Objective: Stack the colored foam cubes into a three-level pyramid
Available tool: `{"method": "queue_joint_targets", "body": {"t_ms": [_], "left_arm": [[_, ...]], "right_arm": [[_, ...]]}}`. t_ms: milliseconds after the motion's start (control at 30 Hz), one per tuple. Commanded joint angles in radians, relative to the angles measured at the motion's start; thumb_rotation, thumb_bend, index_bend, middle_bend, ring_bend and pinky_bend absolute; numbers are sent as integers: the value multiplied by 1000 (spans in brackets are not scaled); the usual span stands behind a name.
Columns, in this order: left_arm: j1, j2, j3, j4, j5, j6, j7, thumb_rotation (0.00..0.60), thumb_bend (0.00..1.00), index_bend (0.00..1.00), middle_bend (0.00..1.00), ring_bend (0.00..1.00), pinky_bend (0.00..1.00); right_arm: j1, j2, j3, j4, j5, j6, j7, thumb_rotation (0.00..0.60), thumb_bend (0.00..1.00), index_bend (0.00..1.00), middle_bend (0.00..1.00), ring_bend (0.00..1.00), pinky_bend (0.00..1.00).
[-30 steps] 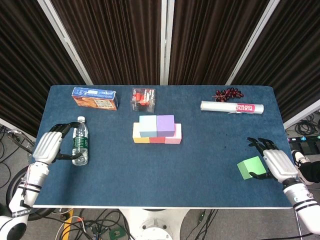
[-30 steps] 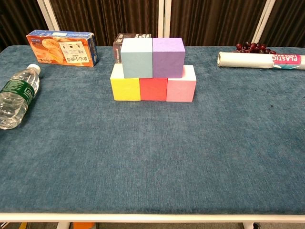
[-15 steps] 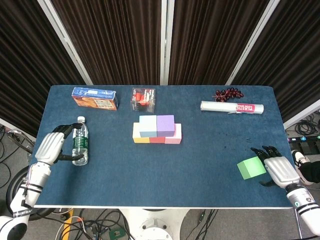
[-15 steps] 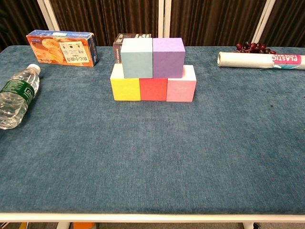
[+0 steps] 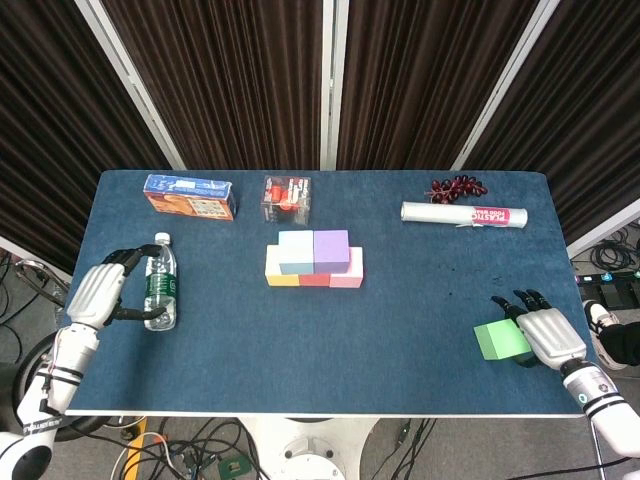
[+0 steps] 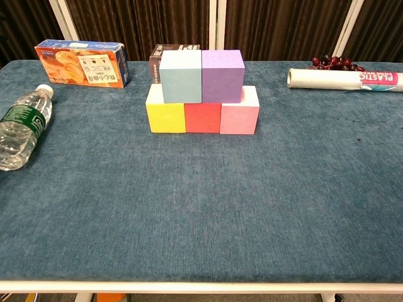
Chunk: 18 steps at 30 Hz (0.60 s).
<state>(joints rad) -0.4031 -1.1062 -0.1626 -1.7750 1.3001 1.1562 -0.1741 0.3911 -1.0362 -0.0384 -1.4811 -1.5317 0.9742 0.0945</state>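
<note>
Five cubes stand stacked mid-table; the green cube (image 5: 501,339), your capstone, sits near the right front corner. Your right hand (image 5: 545,334) touches it, grip uncertain. Your left hand (image 5: 95,294) hovers open over the water bottle (image 5: 160,283), not holding it.

On the blue cloth table (image 6: 201,214), yellow (image 6: 165,117), red (image 6: 203,117) and pink foam cubes (image 6: 239,117) form a row, touching. A pale blue cube (image 6: 181,77) and a purple cube (image 6: 222,76) sit on top. A clear plastic water bottle (image 6: 19,128) lies far left.
</note>
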Motion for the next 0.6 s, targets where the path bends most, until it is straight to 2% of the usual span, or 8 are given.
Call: {"method": "queue_joint_targets", "body": {"t_ms": [33, 167, 333, 467, 600], "left_arm": [[-1, 0, -3, 1, -3, 0, -2, 600, 54, 174, 216, 185, 159], [-1, -4, -3, -3, -2, 9, 15, 600, 53, 174, 216, 185, 159], [-8, -16, -2, 6, -1, 9, 48, 600, 54, 174, 216, 185, 159], [-10, -28, 3, 9, 3, 18, 87, 600, 53, 174, 216, 185, 159], [-15, -31, 2, 12, -1, 13, 93, 600, 53, 174, 216, 185, 159]], "right_arm": [[40, 55, 38, -89, -23, 17, 89, 600, 164, 97, 375, 0, 0], [120, 98, 122, -202, 17, -17, 151, 600, 159, 102, 379, 0, 0], [247, 118, 236, -316, 141, -126, 108, 600, 159, 115, 386, 0, 0], [372, 116, 325, -372, 330, -235, 28, 600, 159, 115, 385, 0, 0], [507, 79, 362, -368, 537, -318, -74, 600, 158, 115, 381, 0, 0]]}}
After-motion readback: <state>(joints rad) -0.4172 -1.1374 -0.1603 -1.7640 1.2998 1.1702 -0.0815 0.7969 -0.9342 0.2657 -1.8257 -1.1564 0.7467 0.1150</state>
